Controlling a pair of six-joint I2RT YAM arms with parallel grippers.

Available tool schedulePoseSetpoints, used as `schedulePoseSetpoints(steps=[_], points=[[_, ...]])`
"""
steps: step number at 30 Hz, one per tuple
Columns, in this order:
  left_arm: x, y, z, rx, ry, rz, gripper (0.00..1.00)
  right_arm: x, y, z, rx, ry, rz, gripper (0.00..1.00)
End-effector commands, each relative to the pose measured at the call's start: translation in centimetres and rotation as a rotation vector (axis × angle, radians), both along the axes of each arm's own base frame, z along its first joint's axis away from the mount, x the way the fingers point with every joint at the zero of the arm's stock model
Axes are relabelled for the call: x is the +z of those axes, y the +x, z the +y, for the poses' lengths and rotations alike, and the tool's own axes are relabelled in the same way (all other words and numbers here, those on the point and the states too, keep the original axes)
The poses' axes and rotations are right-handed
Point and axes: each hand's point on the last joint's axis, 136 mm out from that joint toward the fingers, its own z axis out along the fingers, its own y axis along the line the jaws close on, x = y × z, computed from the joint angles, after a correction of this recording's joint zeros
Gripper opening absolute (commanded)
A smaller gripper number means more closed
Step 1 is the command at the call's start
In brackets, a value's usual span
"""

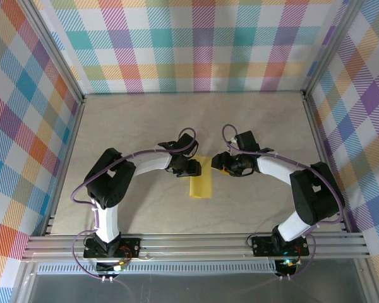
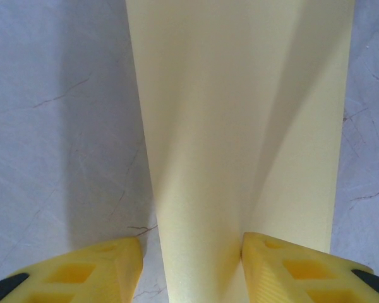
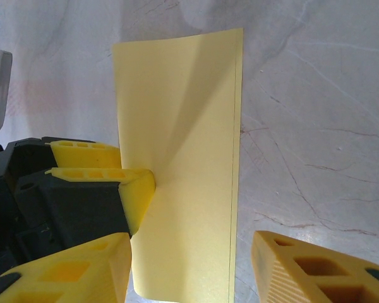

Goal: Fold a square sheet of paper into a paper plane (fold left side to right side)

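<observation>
Below right wrist — sheet (image 3: 189,158) doubled (left gripper (image 3: 131,169) touching)

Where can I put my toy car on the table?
The far half of the grey marbled table, between the folded yellow paper sheet and the checked back wall, is bare. The middle is crowded: the left end effector and right end effector meet at the paper.

The left arm (image 1: 142,165) and right arm (image 1: 281,170) are bowing inward from their bases, elbows pushing outward; the left tool (image 1: 192,168) and right tool (image 1: 220,164) are pointing at each other, near but apart; both are standing with fingers (image 2: 107,271) spread.
</observation>
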Motion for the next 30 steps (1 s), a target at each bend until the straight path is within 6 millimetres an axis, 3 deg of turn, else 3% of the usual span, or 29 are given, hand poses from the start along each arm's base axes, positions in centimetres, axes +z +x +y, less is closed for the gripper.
schedulePoseSetpoints(steps=[1,30], points=[[-4.20,-1.95,-0.08,-0.027,0.055,0.082,0.49,-0.67,-0.46,0.16,0.016,0.010,0.024,0.53],[-4.72,-2.12,-0.18,-0.042,0.074,0.093,0.51,-1.24,-0.88,0.31,0.026,0.023,0.043,0.53]])
